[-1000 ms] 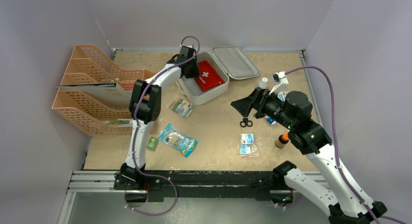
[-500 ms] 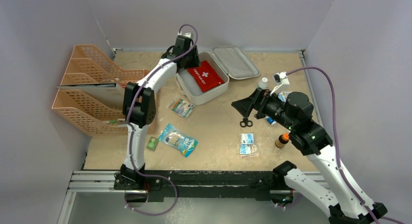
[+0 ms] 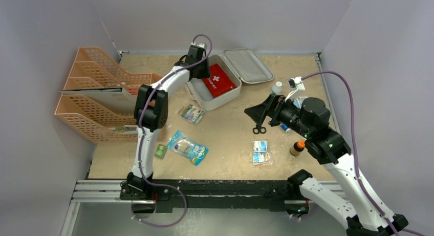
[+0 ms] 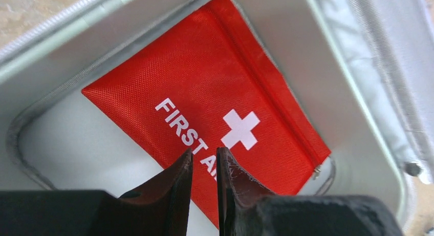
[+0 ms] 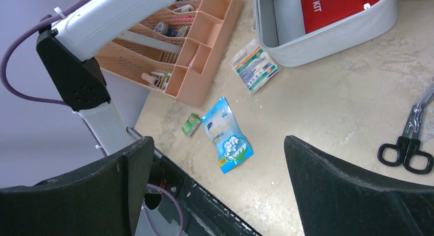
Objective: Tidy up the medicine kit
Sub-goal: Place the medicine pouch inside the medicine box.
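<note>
The medicine kit (image 3: 225, 99) is a pale grey soft case standing open at the table's back, its lid (image 3: 249, 66) laid flat to the right. A red first-aid pouch (image 3: 220, 82) lies inside it, also seen in the left wrist view (image 4: 204, 87). My left gripper (image 3: 203, 72) hovers just over the pouch's left end (image 4: 204, 156), jaws almost together with nothing between them. My right gripper (image 3: 257, 112) is wide open and empty above the table (image 5: 217, 140), close to the black scissors (image 3: 259, 128).
Orange mesh trays (image 3: 97, 92) stand at the left. Loose on the table are a gauze packet (image 3: 191, 113), a blue cotton-ball bag (image 3: 187, 147), a small green box (image 3: 160, 151), blue sachets (image 3: 261, 152), a brown bottle (image 3: 297, 147) and a white bottle (image 3: 277, 87).
My left gripper pulled back to the kit's far left corner, then came forward over the red pouch again. The right arm has barely moved.
</note>
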